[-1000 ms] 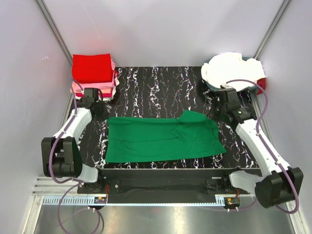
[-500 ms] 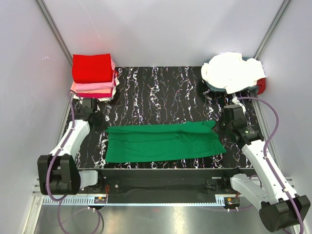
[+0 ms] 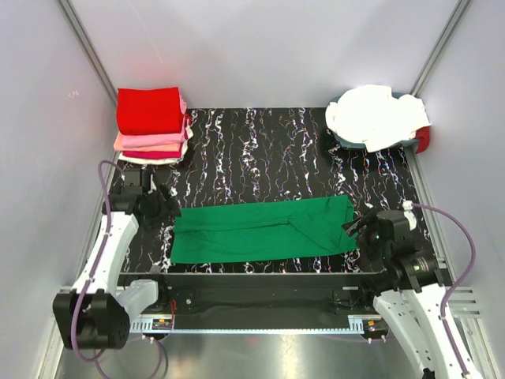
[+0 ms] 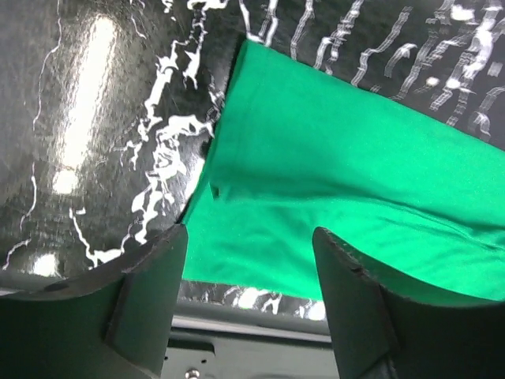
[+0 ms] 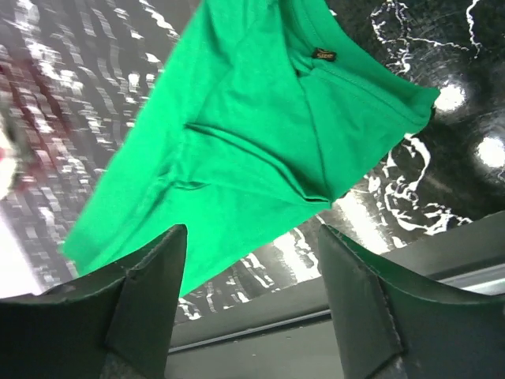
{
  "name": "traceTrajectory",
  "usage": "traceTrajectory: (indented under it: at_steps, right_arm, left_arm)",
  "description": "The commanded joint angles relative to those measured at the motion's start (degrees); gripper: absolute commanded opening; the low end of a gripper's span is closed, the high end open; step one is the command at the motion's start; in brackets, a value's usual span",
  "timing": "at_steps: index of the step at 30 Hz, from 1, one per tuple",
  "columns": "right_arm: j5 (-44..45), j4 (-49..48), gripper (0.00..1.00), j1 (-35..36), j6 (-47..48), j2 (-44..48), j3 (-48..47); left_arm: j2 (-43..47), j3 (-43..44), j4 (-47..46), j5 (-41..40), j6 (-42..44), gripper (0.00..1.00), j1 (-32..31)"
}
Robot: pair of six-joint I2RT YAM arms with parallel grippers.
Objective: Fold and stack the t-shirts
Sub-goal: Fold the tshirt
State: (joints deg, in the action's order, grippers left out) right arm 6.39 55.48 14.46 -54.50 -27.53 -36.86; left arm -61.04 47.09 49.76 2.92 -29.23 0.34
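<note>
Green t-shirt [image 3: 260, 230] is laid flat as a long band on black mat [image 3: 260, 150], near its front edge, btwn both grippers. Left gripper [image 3: 166, 209] is held at the shirt's left end w/ jaws apart, nothing gripped; right gripper [image 3: 353, 229] likewise at the right end. Red/pink stack [image 3: 151, 126] is seen back left, white pile [image 3: 375, 117] back right.

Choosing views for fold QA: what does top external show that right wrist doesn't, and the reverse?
Only top external: the folded stack, red on top, at far left; the loose white pile at far right; the left gripper by the green t-shirt's left end. Only right wrist: the small neck label at the collar. Both: the green t-shirt lying as a long strip on the black veined mat, and the right gripper open, holding nothing.
</note>
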Motion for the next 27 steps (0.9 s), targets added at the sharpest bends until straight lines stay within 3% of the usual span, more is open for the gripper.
traceTrajectory:
  at_steps: [1, 4, 6, 8, 14, 19, 27]
  right_arm:
    - [-0.06, -2.10, 0.75, -0.13, -2.82, 3.10, 0.47]
    - [-6.11, -9.84, 0.67, -0.13, 2.46, -5.13, 0.22]
    - [-11.99, -16.79, 0.59, -0.13, 6.66, -17.25, -2.32]
    - [-13.24, -20.40, 0.56, -0.05, 10.62, -29.08, -4.96]
    - [-14.82, -27.26, 0.42, -0.04, 16.17, -49.51, -14.72]
    - [-16.85, -29.11, 0.38, 0.13, 16.53, -59.73, -19.03]
    - [-16.42, -29.82, 0.37, 3.29, 16.27, -64.93, -17.90]
  left_arm:
    - [4.69, 0.99, -0.69, 2.87, -0.74, 0.70, -0.07]
    - [3.83, 1.24, -6.05, 5.16, 0.14, 0.68, -0.08]
    - [-0.03, 3.69, -6.60, 6.83, 1.71, 0.61, -0.07]
    - [-3.28, 5.63, -5.64, 6.23, 2.77, 0.59, -0.07]
    - [-1.29, 4.33, -5.11, 4.20, 7.61, 0.59, -1.13]
    - [1.27, 1.78, -7.48, 4.64, 7.79, 0.58, -1.13]
    - [0.83, 1.69, -8.01, 4.29, 8.05, 0.57, -1.13]
